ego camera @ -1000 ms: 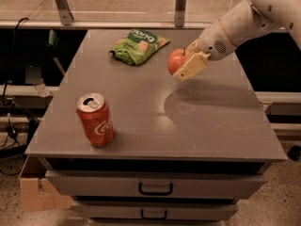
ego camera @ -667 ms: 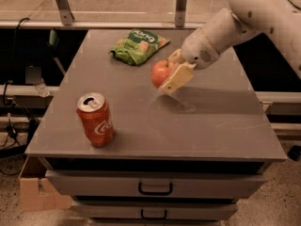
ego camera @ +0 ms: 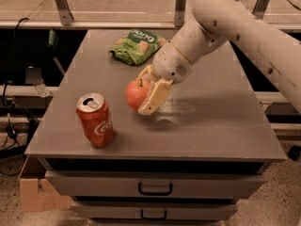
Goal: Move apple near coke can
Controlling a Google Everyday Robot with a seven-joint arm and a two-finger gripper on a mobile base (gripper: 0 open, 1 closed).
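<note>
The coke can (ego camera: pixel 95 120) stands upright at the front left of the grey cabinet top (ego camera: pixel 216 126), its silver lid and pull tab facing up. To its right and a little further back is the apple (ego camera: pixel 133 94), stem up, held in the gripper (ego camera: pixel 142 92). The jaws are closed on the fruit: one pale finger (ego camera: pixel 155 95) crosses its near right side and the other shows behind it. The apple seems to hang just above the surface rather than rest on it, since a shadow lies on the top below and to the right. The white arm (ego camera: pixel 235 22) reaches in from the upper right.

The relation that matters is the gap between apple and can. The can lies to the left of the jaws and slightly nearer the front edge, with a strip of bare top between the two. The apple is near the can but does not touch it. The likely next step is a short lowering, perhaps with a small nudge left.

The green snack bag (ego camera: pixel 137 45) lies at the back, behind the apple and apart from it.

A second ago the apple was held well to the right, level with the bag. It has since been carried left and forward towards the can, while the can and the bag have not moved.
</note>
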